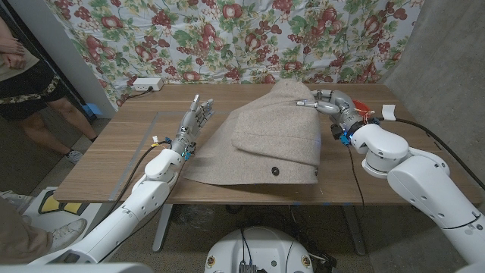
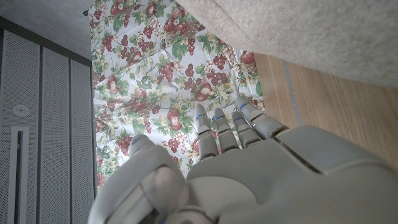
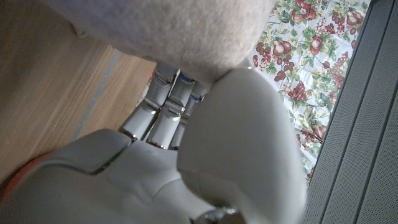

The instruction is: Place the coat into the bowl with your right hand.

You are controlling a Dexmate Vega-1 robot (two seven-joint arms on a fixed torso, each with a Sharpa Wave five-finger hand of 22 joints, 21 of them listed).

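At the surface's (image 1: 114,144) far right, the right robot hand (image 1: 327,102) grips the coat (image 1: 265,140), which drapes across mid-surface; bunching cloth tighter should prevent trailing, while the left robot hand (image 1: 195,117) stands open.

Coat (image 1: 261,148): thick beige cloth, matt and felt-like, with a fine fuzzy nap seen close in the wrist views, and one small dark button on the front. Counter (image 1: 114,155): wood-grain top, smooth with a low sheen; backdrop (image 1: 227,34): thin printed cloth with fruit and leaf pattern, matt and slightly creased. Left robot hand (image 1: 195,117) and right robot hand (image 1: 327,102): smooth grey plastic shells, faintly glossy, with metal-looking finger segments.
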